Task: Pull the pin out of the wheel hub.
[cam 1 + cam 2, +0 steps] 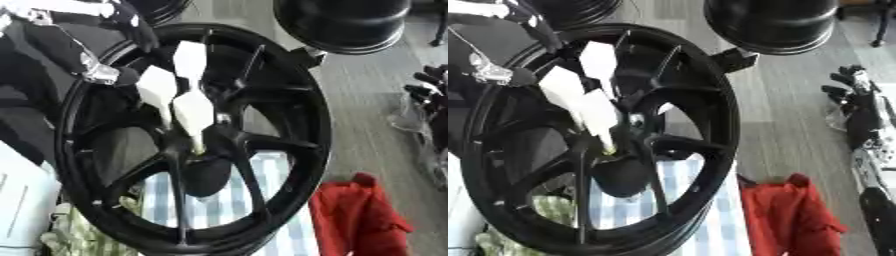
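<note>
A large black wheel (pixel 289 100) lies nearly flat and fills the middle of both views, its spokes meeting at the hub (pixel 206 145). My left arm comes in from the upper left. My left hand (pixel 194 110), with black fingertips, reaches over the wheel's upper left rim. Three white blocks stand close together over a thin pale yellowish piece, the pin (pixel 199 148), at the hub's centre; most of the pin is hidden by the blocks. My right hand (pixel 852 97) rests at the right edge, black fingers up and relaxed, far from the wheel.
A second black rim (pixel 346 25) lies at the top, just beyond the wheel. A red cloth (pixel 359 210) sits at the lower right. A blue-and-white striped cloth (pixel 219 200) shows through the spokes, with a green checked cloth (pixel 79 230) at the lower left.
</note>
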Robot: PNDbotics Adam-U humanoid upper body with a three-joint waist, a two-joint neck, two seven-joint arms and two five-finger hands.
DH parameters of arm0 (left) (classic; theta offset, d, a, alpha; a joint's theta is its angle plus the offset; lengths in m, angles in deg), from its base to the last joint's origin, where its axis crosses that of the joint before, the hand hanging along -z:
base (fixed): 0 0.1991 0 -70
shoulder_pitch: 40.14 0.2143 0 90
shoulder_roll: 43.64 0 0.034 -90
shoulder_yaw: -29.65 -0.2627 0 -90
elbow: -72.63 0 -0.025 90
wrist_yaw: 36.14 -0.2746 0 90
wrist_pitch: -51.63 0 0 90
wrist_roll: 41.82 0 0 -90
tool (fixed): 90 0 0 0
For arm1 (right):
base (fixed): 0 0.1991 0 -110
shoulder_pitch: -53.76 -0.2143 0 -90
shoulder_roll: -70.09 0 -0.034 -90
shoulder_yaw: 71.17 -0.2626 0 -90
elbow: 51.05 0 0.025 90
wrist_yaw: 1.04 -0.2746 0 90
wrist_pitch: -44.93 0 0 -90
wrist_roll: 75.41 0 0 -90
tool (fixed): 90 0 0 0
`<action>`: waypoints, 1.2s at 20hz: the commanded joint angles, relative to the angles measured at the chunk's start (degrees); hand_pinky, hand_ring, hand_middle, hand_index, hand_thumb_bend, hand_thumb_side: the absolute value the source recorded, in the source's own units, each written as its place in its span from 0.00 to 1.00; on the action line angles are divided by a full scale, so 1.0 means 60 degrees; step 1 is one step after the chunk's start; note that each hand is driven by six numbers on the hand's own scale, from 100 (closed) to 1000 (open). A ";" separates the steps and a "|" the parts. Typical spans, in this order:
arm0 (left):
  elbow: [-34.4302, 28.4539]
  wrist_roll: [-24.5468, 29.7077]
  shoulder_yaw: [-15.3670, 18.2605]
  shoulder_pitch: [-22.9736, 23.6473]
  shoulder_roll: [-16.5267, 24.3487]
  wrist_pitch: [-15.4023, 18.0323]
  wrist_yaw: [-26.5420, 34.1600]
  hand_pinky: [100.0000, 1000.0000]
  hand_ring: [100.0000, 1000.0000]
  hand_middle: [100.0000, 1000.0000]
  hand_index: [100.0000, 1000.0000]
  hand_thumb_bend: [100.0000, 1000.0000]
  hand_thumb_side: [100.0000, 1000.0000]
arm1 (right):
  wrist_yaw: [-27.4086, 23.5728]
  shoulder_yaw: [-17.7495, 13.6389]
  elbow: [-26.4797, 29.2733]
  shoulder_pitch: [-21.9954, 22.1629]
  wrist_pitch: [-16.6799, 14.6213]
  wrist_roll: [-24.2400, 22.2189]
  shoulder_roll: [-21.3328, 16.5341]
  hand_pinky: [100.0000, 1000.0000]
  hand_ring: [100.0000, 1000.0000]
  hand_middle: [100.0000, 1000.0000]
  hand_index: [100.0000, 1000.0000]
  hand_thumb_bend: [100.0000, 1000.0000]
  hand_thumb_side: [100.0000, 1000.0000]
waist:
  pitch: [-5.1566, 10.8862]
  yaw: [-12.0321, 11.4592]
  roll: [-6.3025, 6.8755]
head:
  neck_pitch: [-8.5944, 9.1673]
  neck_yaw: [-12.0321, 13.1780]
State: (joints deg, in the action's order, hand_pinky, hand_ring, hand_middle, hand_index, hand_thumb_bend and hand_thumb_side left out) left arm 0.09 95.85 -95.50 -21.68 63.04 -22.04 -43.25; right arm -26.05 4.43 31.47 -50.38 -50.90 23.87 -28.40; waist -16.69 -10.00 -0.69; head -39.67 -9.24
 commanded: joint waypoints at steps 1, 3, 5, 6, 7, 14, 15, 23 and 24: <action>0.0060 0.0716 0.0033 -0.0207 0.0042 0.0805 -0.0092 0.83 0.78 0.69 0.84 0.28 0.60 | -0.0050 -0.0018 0.0065 -0.0106 0.0016 -0.0016 -0.0343 0.89 0.67 0.71 0.78 0.00 0.74 | 0.0205 0.0011 0.0008 | -0.0022 -0.0026; 0.0134 0.0716 0.0013 -0.0216 -0.0003 0.0843 -0.0140 0.83 0.78 0.69 0.84 0.29 0.63 | -0.0046 -0.0010 0.0054 -0.0110 0.0024 -0.0025 -0.0339 0.89 0.67 0.71 0.78 0.00 0.74 | 0.0200 0.0013 0.0004 | -0.0018 -0.0021; 0.0170 0.0716 -0.0010 -0.0218 -0.0015 0.0898 -0.0173 0.83 0.79 0.70 0.85 0.31 0.62 | -0.0044 -0.0010 0.0037 -0.0114 0.0032 -0.0026 -0.0335 0.89 0.67 0.70 0.78 0.00 0.74 | 0.0195 0.0014 0.0003 | -0.0004 -0.0031; 0.0169 0.0716 -0.0011 -0.0219 -0.0014 0.0930 -0.0207 0.83 0.79 0.70 0.85 0.31 0.62 | -0.0044 -0.0008 0.0030 -0.0115 0.0036 -0.0028 -0.0334 0.89 0.67 0.70 0.78 0.00 0.74 | 0.0194 0.0014 0.0004 | 0.0005 -0.0036; 0.0166 0.0716 -0.0004 -0.0219 -0.0014 0.0962 -0.0231 0.84 0.79 0.70 0.85 0.30 0.60 | -0.0042 -0.0003 0.0025 -0.0117 0.0040 -0.0033 -0.0334 0.89 0.66 0.70 0.78 0.00 0.74 | 0.0194 0.0014 0.0006 | 0.0015 -0.0037; 0.0090 0.0716 -0.0001 -0.0227 0.0012 0.1238 -0.0645 0.86 0.81 0.72 0.85 0.31 0.35 | -0.0036 0.0019 0.0021 -0.0119 0.0053 -0.0071 -0.0336 0.89 0.66 0.70 0.78 0.00 0.74 | 0.0201 0.0016 0.0015 | 0.0095 -0.0027; 0.0081 0.0716 -0.0003 -0.0229 0.0010 0.1277 -0.0693 0.86 0.81 0.72 0.85 0.31 0.35 | -0.0035 0.0024 0.0021 -0.0117 0.0057 -0.0079 -0.0338 0.89 0.66 0.70 0.78 0.00 0.75 | 0.0201 0.0016 0.0016 | 0.0100 -0.0028; -0.0097 0.0716 -0.0179 -0.0199 0.0056 0.1466 -0.0685 0.85 0.81 0.71 0.85 0.29 0.38 | -0.0013 0.0042 -0.0005 -0.0122 0.0087 -0.0113 -0.0344 0.88 0.66 0.70 0.78 0.00 0.75 | 0.0192 0.0036 0.0032 | 0.0126 -0.0009; -0.0167 0.0716 -0.0202 -0.0183 0.0092 0.1484 -0.0668 0.85 0.81 0.71 0.85 0.29 0.39 | -0.0013 0.0043 -0.0006 -0.0122 0.0088 -0.0114 -0.0348 0.88 0.66 0.70 0.78 0.00 0.75 | 0.0190 0.0037 0.0037 | 0.0126 -0.0011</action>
State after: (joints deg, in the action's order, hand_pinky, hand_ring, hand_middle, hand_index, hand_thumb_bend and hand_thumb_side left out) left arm 0.11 93.75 -96.97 -21.71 62.12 -19.94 -47.19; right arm -26.05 4.82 31.07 -50.59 -50.38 23.35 -28.40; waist -16.70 -9.88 -0.52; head -39.62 -9.24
